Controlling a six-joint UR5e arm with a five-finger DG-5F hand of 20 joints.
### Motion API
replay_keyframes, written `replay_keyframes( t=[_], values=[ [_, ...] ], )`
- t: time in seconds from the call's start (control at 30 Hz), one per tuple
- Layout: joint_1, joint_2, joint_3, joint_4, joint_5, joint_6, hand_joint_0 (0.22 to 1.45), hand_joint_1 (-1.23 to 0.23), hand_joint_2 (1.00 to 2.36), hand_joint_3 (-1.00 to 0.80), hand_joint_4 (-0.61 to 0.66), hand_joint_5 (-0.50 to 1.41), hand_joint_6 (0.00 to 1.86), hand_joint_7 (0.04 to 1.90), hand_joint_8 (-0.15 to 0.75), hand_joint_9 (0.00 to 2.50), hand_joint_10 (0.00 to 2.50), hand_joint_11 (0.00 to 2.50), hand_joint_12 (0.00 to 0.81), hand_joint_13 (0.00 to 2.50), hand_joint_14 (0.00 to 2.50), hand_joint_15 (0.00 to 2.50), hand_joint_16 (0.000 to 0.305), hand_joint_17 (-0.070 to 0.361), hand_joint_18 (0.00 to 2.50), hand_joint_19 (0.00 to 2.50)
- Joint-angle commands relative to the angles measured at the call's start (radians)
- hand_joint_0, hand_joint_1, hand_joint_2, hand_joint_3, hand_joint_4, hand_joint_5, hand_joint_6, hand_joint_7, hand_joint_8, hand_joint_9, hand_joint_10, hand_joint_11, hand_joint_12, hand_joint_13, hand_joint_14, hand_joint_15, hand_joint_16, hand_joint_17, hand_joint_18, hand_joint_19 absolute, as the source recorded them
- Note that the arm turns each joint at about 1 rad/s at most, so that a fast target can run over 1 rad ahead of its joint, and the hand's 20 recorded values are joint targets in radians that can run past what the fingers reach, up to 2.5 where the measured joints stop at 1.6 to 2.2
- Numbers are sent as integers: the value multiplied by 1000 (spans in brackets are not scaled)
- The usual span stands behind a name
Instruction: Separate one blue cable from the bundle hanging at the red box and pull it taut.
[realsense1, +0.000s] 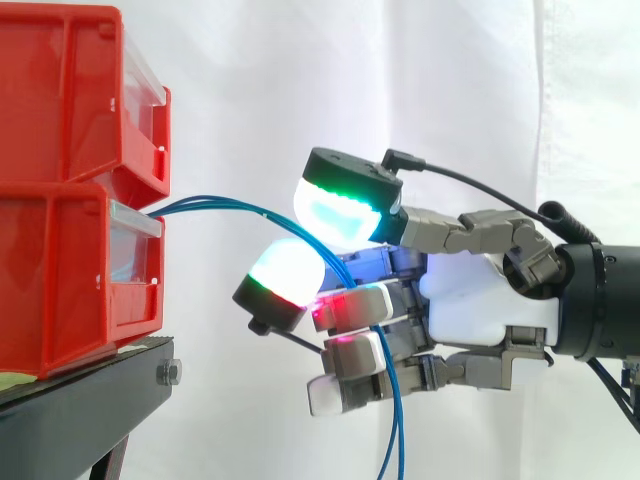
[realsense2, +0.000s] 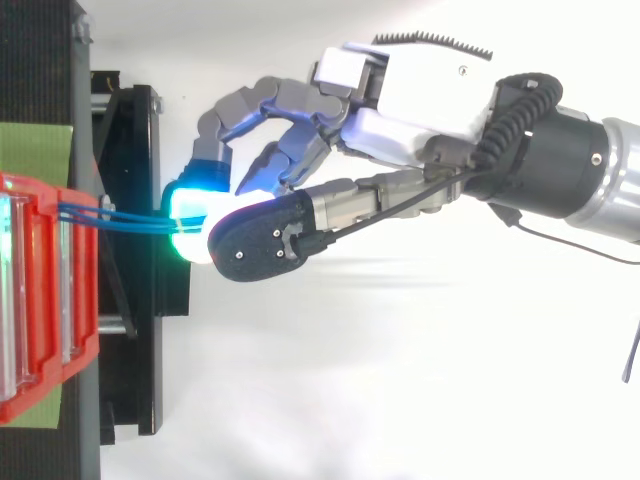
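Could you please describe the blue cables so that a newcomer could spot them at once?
Find the two stacked red plastic bins on the black stand. From the front of the lower bin, thin blue cables arc out into the robot's curled hand and hang below it. Nothing else is blue and thread-thin.

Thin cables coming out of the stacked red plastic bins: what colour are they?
Blue. The thin cables show best in the side view.
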Motion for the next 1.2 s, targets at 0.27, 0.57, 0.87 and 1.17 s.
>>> replay_keyframes(
  t=[0.27, 0.57, 0.87, 1.17],
  values=[
    [-17, 40, 8, -78, -57, -7, 704, -726, 1005, -449, 46, -233, 935, 880, 240, 1102, 19, 1634, 310, 1126, 26, 1159, 46, 103, 711, 626],
    [-17, 42, 8, -80, -51, -7, 770, -767, 1000, -500, -31, -228, 956, 927, 229, 1118, 48, 1650, 304, 1138, 27, 1179, 44, 99, 725, 611],
    [-19, 42, 8, -80, -56, -9, 611, -833, 1000, -500, 73, -228, 933, 915, 228, 1126, 33, 1658, 306, 1149, 28, 1202, 44, 99, 726, 632],
    [-20, 42, 10, -81, -54, -7, 480, -720, 1000, -500, 118, -230, 923, 841, 277, 1115, 189, 1521, 346, 1178, 22, 1182, 51, 115, 766, 649]
  ],
)
